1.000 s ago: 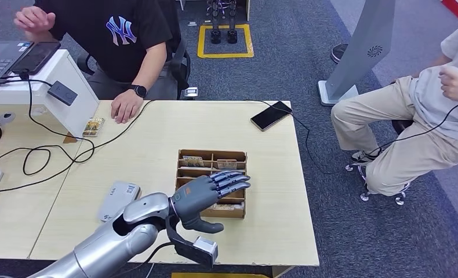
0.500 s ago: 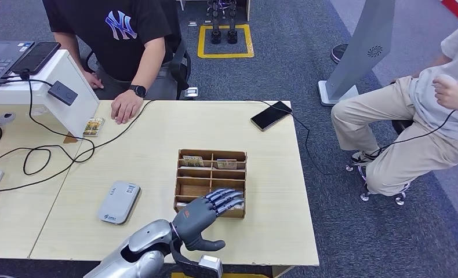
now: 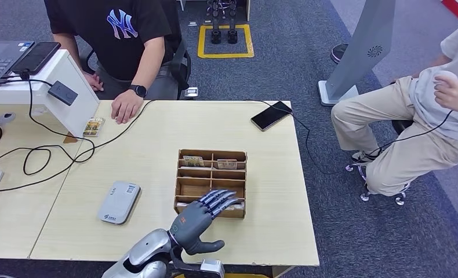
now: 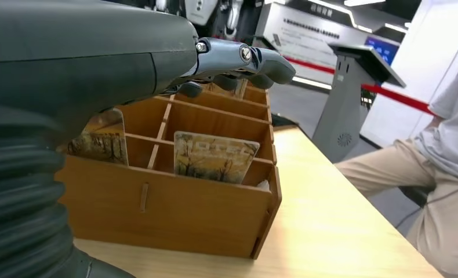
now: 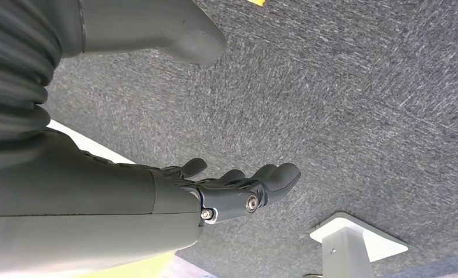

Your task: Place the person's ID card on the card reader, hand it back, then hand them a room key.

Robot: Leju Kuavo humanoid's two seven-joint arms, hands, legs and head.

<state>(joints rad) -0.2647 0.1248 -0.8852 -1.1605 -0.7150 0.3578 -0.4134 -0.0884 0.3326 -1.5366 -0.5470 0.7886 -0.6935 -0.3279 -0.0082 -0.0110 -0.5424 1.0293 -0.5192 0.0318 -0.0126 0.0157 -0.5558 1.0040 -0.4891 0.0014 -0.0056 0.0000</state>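
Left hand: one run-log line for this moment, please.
left hand: open, over wooden card box | right hand: open, above floor | holding: nothing

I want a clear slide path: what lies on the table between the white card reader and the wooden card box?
Nothing: in the head view the stretch between the card reader and the wooden card box is bare tabletop.

A white and blue interlocked "NY" logo stands on the black T-shirt [image 3: 122,26] of the person seated at the desk's far edge. Print on the cards and the card reader is too small to read.
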